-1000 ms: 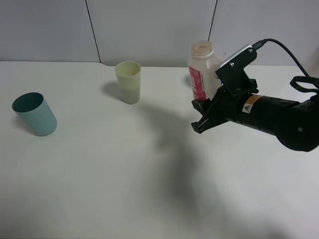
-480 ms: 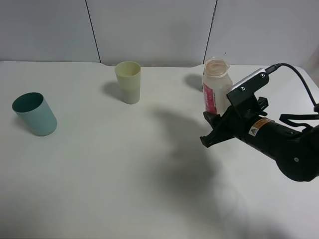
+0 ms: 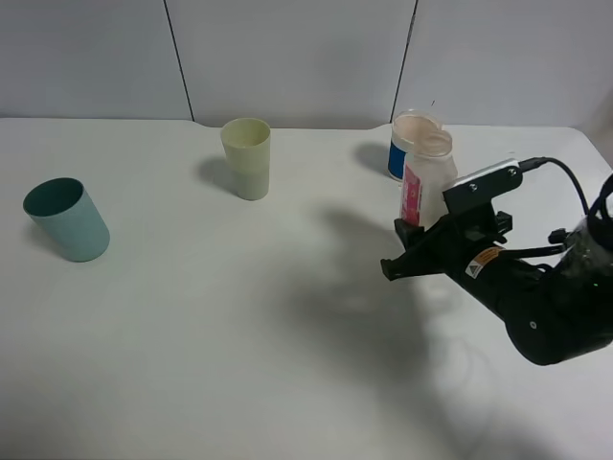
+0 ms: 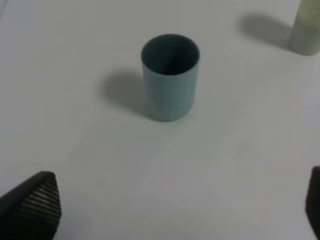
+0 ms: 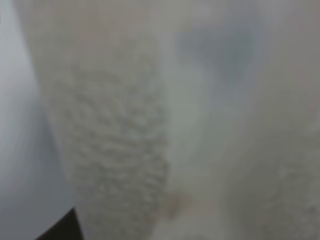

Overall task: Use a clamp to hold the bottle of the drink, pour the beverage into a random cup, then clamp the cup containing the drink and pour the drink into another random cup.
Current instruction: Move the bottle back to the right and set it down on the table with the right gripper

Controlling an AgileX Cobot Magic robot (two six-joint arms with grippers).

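Observation:
My right gripper (image 3: 407, 245) is shut on the clear bottle (image 3: 427, 172) with the red-pink label, holding it upright low over the right side of the table. In the right wrist view the bottle (image 5: 150, 125) fills the picture as a pale blur. I cannot make out the beverage. The pale yellow-green cup (image 3: 247, 157) stands at the back middle, well left of the bottle. At the far left stands the teal cup (image 3: 67, 219). The left wrist view has the teal cup (image 4: 170, 75) ahead of my open left gripper (image 4: 175, 207), with the yellow-green cup (image 4: 306, 30) at the edge.
A blue-and-white cup (image 3: 397, 155) stands just behind the bottle at the back right. The white table (image 3: 239, 335) ends at a grey panelled wall (image 3: 287, 57) behind the cups.
My right arm has carried the bottle to the right and downward, away from the yellow-green cup, uncovering the blue-and-white cup behind it. The cups have not moved.

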